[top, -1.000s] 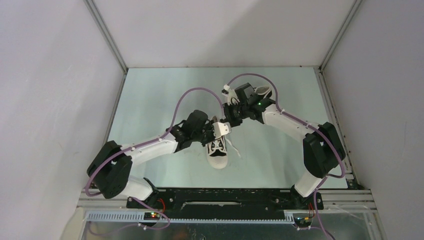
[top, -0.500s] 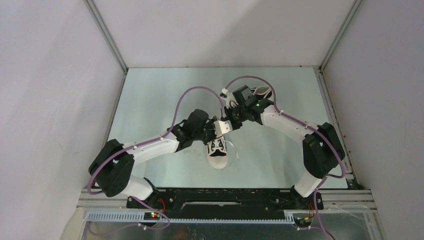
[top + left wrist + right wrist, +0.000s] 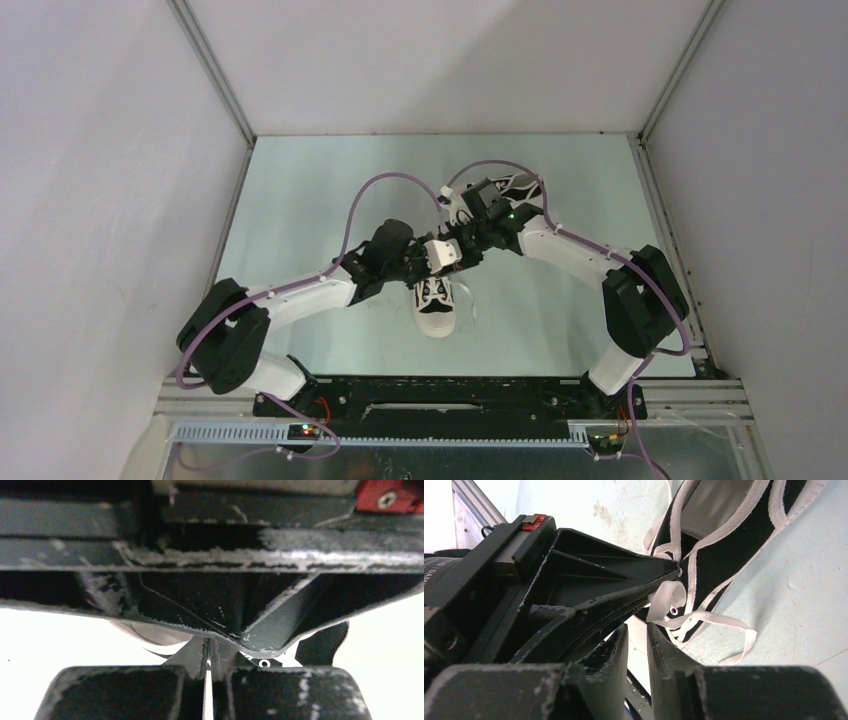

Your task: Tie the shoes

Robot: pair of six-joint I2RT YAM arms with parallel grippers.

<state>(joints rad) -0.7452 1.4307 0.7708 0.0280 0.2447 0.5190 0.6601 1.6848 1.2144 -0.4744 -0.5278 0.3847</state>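
Observation:
One black shoe (image 3: pixel 436 305) with a white toe cap lies mid-table, toe toward the arm bases, its white laces (image 3: pixel 466 298) loose. The other shoe (image 3: pixel 522 185) shows partly behind the right arm. My left gripper (image 3: pixel 427 263) is shut over the near shoe's throat; in the right wrist view its tip pinches a lace loop (image 3: pixel 666 597) by the black upper (image 3: pixel 724 555). In the left wrist view my left gripper (image 3: pixel 208 652) is closed, with an eyelet (image 3: pixel 264 663) beside it. My right gripper (image 3: pixel 448 251) (image 3: pixel 638 630) sits against the left one, jaws slightly parted, gripping nothing I can see.
Pale green table top (image 3: pixel 300 200) is walled by white panels on three sides, with metal frame rails (image 3: pixel 215 85) at the corners. Purple cables (image 3: pixel 370 195) arch above both wrists. A loose lace end (image 3: pixel 744 640) lies on the table beside the shoe.
My right gripper has slid left and nearer, close against the left gripper, and its jaws have parted a little. The left arm and shoe have barely moved.

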